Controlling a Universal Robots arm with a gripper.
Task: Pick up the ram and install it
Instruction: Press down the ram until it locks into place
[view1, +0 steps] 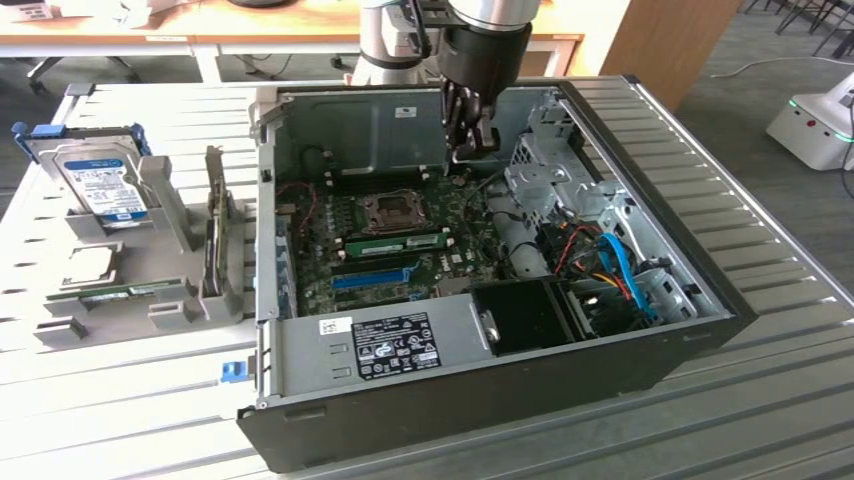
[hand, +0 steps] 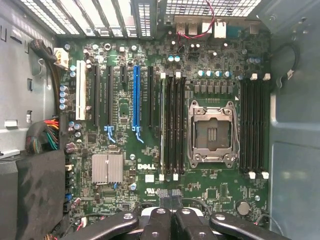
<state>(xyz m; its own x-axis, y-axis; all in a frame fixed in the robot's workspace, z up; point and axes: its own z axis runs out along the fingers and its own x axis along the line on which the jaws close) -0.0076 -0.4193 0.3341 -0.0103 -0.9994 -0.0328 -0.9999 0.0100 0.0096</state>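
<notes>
The ram (view1: 400, 243) is a narrow green stick with a pale label. It sits in a motherboard slot beside the empty CPU socket (view1: 395, 209), inside the open computer case (view1: 534, 380). In the wrist view the ram (hand: 163, 125) appears edge-on in the slot next to the socket (hand: 212, 132). My gripper (view1: 467, 150) hangs over the far part of the motherboard, above and apart from the ram. Its black fingers (hand: 155, 225) are pressed together at the frame's edge, so the gripper (hand: 169, 220) is shut with nothing in it.
A blue expansion slot (view1: 370, 277) lies nearer the case front. Cables and a black box (view1: 534, 315) fill the case's near right corner. At the exterior view's left, grey holders carry a silver hard drive (view1: 104, 185) and another thin green board (view1: 127, 292).
</notes>
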